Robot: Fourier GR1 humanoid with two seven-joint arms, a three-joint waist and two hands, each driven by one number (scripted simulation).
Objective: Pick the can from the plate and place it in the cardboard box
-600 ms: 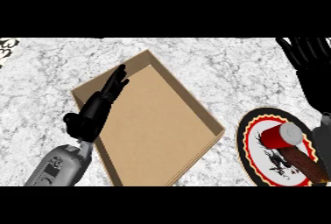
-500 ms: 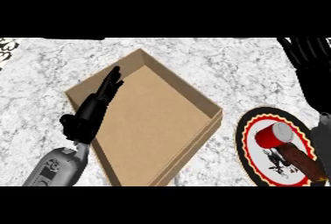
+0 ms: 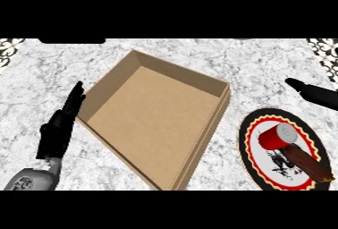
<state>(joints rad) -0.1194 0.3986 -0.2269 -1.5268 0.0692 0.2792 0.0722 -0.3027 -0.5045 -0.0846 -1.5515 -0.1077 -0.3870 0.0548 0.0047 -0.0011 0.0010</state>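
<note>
Left hand (image 3: 61, 129) now beside box (image 3: 155, 120).

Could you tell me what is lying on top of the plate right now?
On the plate are an upright red can and a brown stick-like item beside it. Part of the plate's pattern beneath them is covered.

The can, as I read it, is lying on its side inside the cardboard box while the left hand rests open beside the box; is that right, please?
Not quite: the head view shows the can on the plate, right of the cardboard box, not inside it. It stands upright, and the left hand does rest open beside the box.
</note>
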